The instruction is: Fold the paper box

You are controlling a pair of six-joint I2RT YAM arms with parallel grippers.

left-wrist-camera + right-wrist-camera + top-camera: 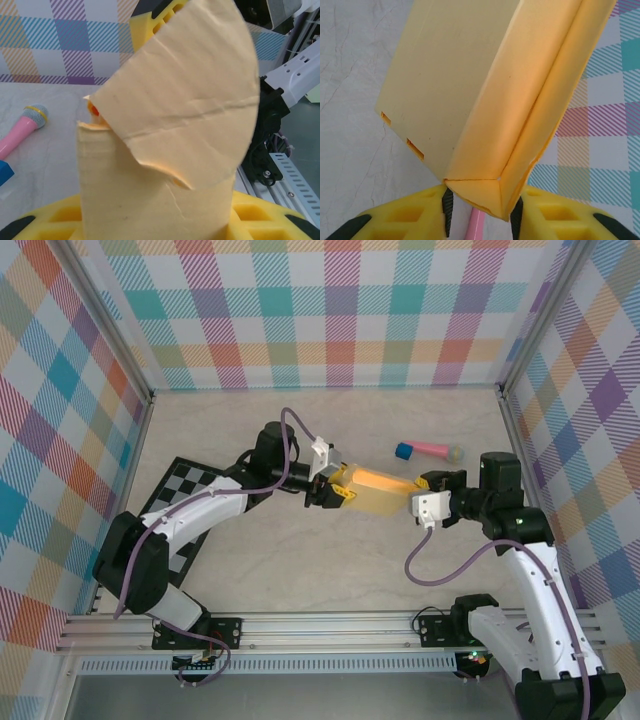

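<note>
The paper box (378,492) is yellow-orange card, held off the table between my two grippers. My left gripper (335,487) is shut on its left end. In the left wrist view the box (165,150) rises between the yellow fingers (270,217), with a rounded flap bent over its top. My right gripper (418,494) meets the box's right end. In the right wrist view a folded corner of the box (485,125) sits between the black pads (448,206), touching both; my right gripper (481,210) is opening.
A pink stick (432,450) with a blue end (403,451) lies on the table just behind the box. A black-and-white checkered board (185,490) lies at the left under my left arm. Plaid walls enclose three sides.
</note>
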